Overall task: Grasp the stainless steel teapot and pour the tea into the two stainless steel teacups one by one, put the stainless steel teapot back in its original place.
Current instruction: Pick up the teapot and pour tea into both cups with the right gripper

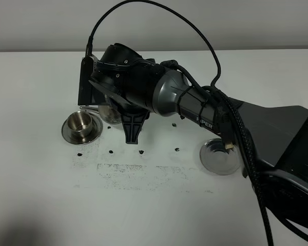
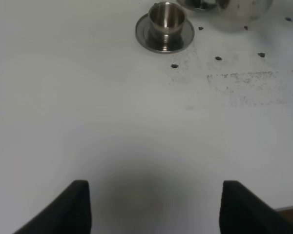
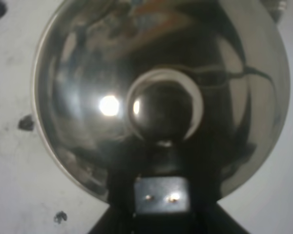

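One stainless steel teacup (image 1: 82, 124) stands on its saucer at the left, also in the left wrist view (image 2: 166, 19). The second teacup (image 1: 109, 113) is mostly hidden behind my right arm. The stainless steel teapot (image 3: 156, 97) fills the right wrist view, lid knob in the middle, with my right gripper (image 3: 161, 207) shut on its handle. From above the teapot is hidden under that arm, and only its thin spout (image 1: 90, 108) and part of its round body show by the cups. The round steel tray (image 1: 220, 156) lies bare at the right. My left gripper (image 2: 154, 204) hangs open over bare table.
Small black specks (image 1: 140, 151) and a grey smudged patch (image 1: 143, 171) mark the white table between the cups and the tray. My right arm's body and cables (image 1: 246, 148) stretch across the right side. The left arm does not show from above.
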